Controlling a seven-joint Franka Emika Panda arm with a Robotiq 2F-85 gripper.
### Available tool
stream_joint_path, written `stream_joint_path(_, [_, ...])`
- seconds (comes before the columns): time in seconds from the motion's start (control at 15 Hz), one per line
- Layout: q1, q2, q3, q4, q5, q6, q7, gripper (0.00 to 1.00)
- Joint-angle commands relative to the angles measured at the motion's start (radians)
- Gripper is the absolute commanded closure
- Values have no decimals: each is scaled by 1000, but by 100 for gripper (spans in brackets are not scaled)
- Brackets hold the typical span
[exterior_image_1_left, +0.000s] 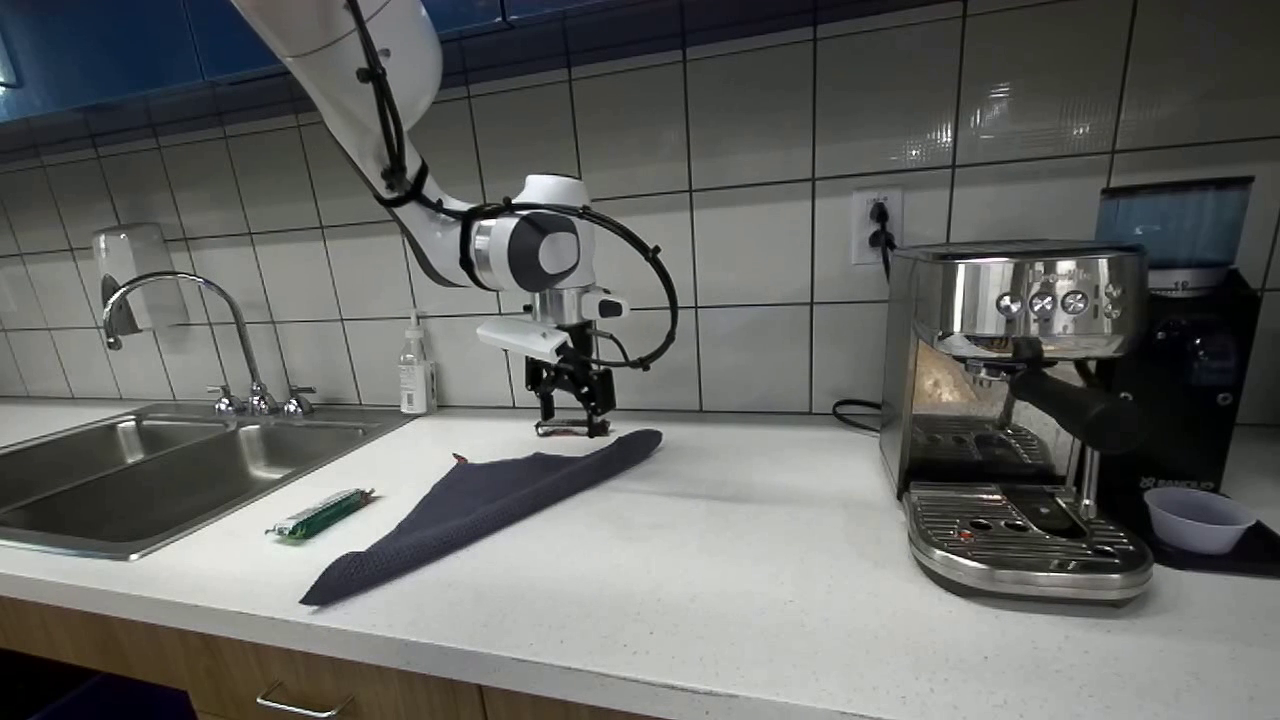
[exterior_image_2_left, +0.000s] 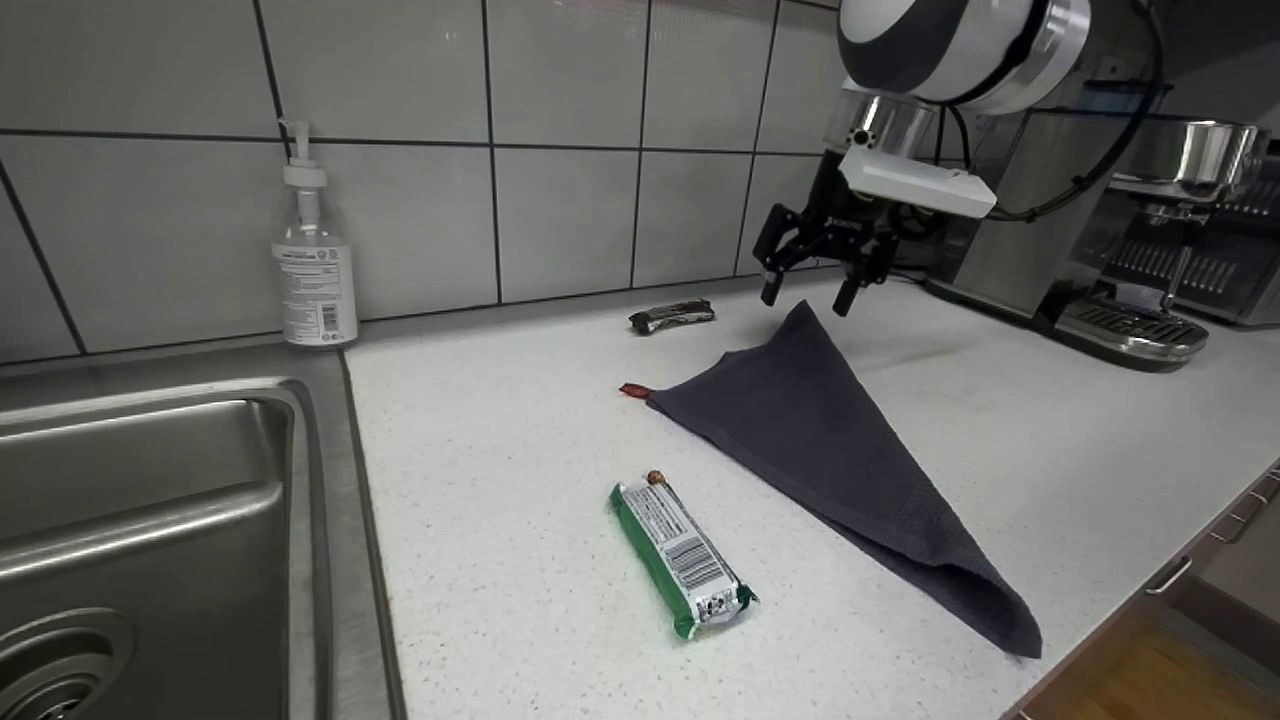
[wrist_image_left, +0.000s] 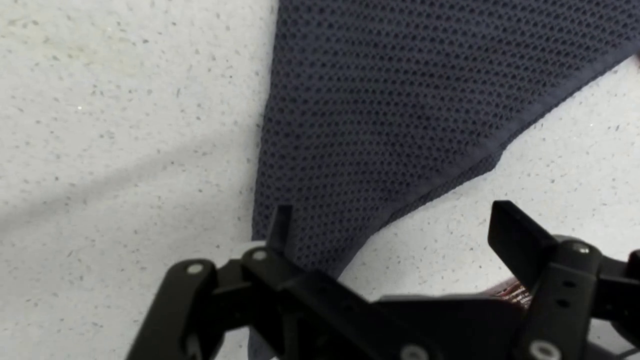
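My gripper (exterior_image_1_left: 572, 428) is open and empty, low over the counter near the backsplash. It hangs by the narrow far tip of a dark grey textured cloth (exterior_image_2_left: 820, 430), folded into a triangle. In the wrist view the fingers (wrist_image_left: 392, 217) are spread wide; the left finger is over the cloth (wrist_image_left: 400, 100) and the right finger is over bare counter. Whether a finger touches the cloth I cannot tell. A dark wrapped bar (exterior_image_2_left: 672, 317) lies by the wall; in the wrist view it is mostly hidden behind the gripper (wrist_image_left: 515, 292). A green and white wrapped bar (exterior_image_2_left: 680, 555) lies nearer the sink.
A steel double sink (exterior_image_1_left: 140, 545) with a tap (exterior_image_1_left: 240, 330) is set in the counter. A pump bottle (exterior_image_2_left: 315, 265) stands by its corner. An espresso machine (exterior_image_1_left: 1020, 290), a grinder (exterior_image_1_left: 1190, 370) and a small cup (exterior_image_1_left: 1200, 520) stand at the opposite end. A tiled wall runs behind.
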Motion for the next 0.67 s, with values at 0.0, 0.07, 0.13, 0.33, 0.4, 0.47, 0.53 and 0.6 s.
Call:
stream_joint_path(0.0, [-19,67,3,97,5,-6,-10,0])
stream_joint_path(0.07, [-21,81,3,114,5,-6,-9,0])
stream_joint_path(0.13, [-24,95,3,134,4,-11,-9,0])
stream_joint_path(0.33, [-29,135,1,186,1,-16,-8,0])
stream_joint_path(0.4, [-30,147,-1,201,-2,-16,-4,0])
stream_joint_path(0.47, [-30,158,-4,217,-5,-20,-1,0])
stream_joint_path(0.53, [-29,169,-8,231,-10,-20,3,0])
stream_joint_path(0.6, [-29,179,-12,245,-11,-21,7,0])
